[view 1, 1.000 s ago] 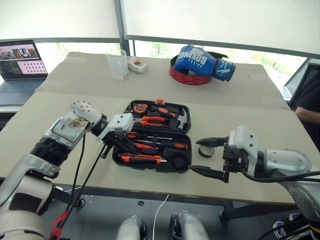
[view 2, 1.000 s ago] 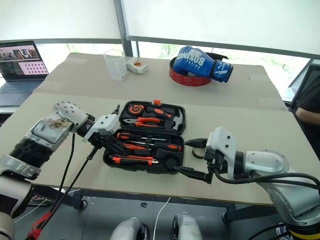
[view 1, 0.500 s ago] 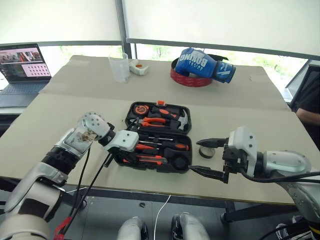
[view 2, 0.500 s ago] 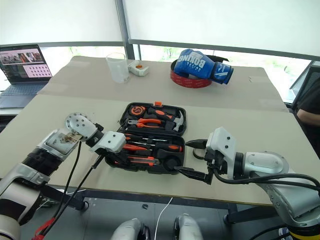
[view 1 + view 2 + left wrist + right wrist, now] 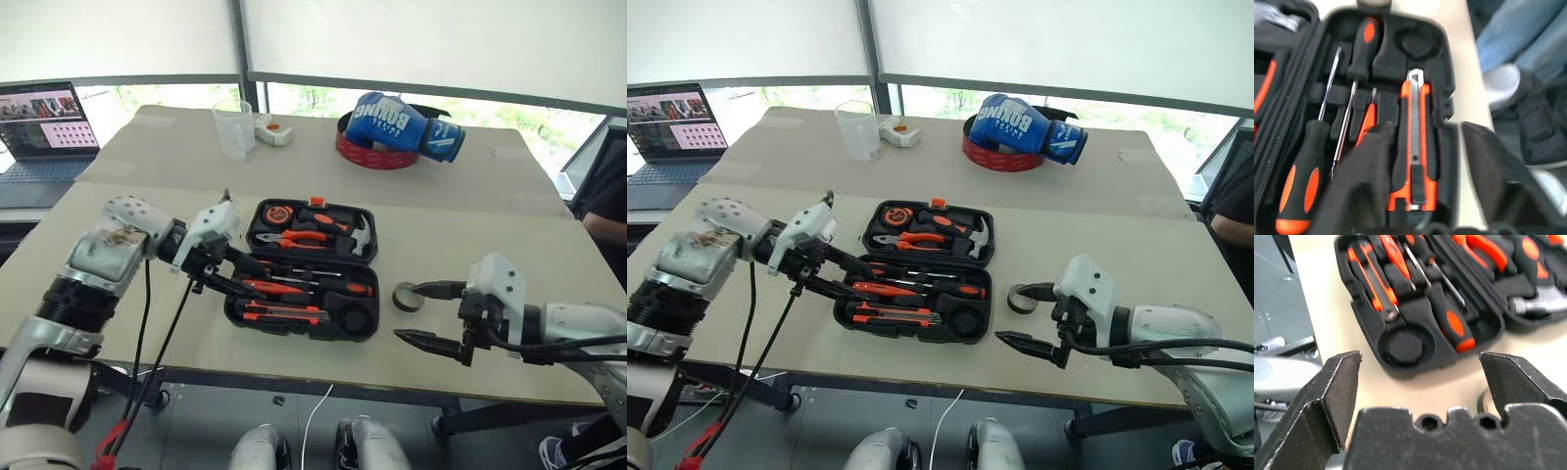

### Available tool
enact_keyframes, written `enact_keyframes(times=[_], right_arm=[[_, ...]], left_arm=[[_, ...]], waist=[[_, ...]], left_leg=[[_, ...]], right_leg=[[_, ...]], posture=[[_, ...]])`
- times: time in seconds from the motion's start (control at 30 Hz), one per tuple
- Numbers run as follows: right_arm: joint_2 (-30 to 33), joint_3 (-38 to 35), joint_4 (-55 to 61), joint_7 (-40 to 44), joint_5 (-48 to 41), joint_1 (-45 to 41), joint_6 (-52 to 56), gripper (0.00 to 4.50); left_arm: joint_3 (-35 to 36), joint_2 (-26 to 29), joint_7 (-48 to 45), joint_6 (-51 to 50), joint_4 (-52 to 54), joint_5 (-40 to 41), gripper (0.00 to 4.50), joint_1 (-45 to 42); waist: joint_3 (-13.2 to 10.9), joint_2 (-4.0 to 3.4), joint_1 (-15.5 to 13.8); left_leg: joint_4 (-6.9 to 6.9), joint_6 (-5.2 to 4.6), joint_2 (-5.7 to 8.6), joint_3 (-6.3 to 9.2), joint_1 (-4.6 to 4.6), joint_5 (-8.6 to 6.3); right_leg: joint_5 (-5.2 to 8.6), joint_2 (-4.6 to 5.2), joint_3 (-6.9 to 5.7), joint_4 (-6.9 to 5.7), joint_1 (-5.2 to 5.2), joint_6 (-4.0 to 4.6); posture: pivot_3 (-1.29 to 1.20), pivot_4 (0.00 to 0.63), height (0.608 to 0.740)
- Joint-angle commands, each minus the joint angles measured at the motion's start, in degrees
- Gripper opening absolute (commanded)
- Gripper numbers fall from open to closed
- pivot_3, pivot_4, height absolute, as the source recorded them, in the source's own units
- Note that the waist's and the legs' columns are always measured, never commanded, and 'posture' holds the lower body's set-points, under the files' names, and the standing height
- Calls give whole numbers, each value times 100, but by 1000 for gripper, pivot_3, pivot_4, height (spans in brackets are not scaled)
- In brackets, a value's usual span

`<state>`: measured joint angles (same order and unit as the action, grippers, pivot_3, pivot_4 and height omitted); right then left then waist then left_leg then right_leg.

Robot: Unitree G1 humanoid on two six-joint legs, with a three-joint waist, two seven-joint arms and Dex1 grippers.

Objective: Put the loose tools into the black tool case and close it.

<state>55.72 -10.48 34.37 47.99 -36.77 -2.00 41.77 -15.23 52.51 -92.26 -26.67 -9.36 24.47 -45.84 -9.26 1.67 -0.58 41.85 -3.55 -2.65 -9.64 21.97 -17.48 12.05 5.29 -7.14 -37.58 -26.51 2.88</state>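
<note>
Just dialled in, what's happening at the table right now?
The black tool case lies open on the table, with both screwdrivers, the utility knife and the orange tester in the near half. The round slot is empty: the small tape roll sits on the table beside the case. The left gripper is open over the case's left end, holding nothing. The right gripper is open near the roll.

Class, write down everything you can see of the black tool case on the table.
The black tool case is a hinged two-half plastic box with rounded corners, lying open and flat on the beige table. Its moulded slots hold orange-and-black tools: pliers, hammer and tape measure in the far half, screwdrivers and a utility knife in the near half. One round recess is empty. A small orange latch sits on the far edge.
</note>
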Motion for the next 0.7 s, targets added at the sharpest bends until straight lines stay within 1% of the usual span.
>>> enact_keyframes(times=[0.03,0.07,0.17,0.37,0.5,0.57,0.7], right_arm=[[22,290,-333,-58,333,-284,-35,4500],[-10,431,-453,-102,485,-380,-87,4500],[-137,1026,-978,-313,1236,-762,-449,4500],[-549,1710,-1768,-321,1882,-1382,-644,4500],[-736,2005,-2096,-239,2180,-1577,-788,3508],[-755,2094,-2145,-169,2319,-1535,-935,2741],[-812,2002,-2093,-151,2383,-1439,-981,1341]], left_arm=[[397,146,-1,-385,555,282,4176,119],[431,141,20,-443,627,289,4487,152],[513,121,94,-625,829,355,4487,237],[613,-24,350,-729,1047,354,4487,306],[603,-79,435,-648,1078,269,4500,324],[591,-90,445,-613,1075,246,4500,330],[547,-121,472,-466,1015,141,4500,334]], waist=[[0,0,4],[0,-1,6],[0,-1,10],[-1,-1,10],[-1,-2,12],[-1,-2,13],[-1,-2,11]], left_leg=[[0,0,0,0,-4,0],[0,0,0,0,-10,-1],[-1,0,-1,1,-12,-1],[0,2,-1,-1,3,1],[0,3,1,-3,4,1],[0,3,2,-4,3,1],[0,3,2,-4,4,1]], right_leg=[[0,1,2,0,3,-1],[0,3,4,-1,7,-1],[1,2,5,-2,7,-1],[1,-1,4,-5,-6,0],[1,-1,3,-6,-7,0],[1,0,3,-6,-7,0],[1,1,3,-6,-8,0]], posture=[[0,150,714],[0,150,714],[0,150,714],[0,150,714],[0,150,714],[0,150,714],[0,150,714]])
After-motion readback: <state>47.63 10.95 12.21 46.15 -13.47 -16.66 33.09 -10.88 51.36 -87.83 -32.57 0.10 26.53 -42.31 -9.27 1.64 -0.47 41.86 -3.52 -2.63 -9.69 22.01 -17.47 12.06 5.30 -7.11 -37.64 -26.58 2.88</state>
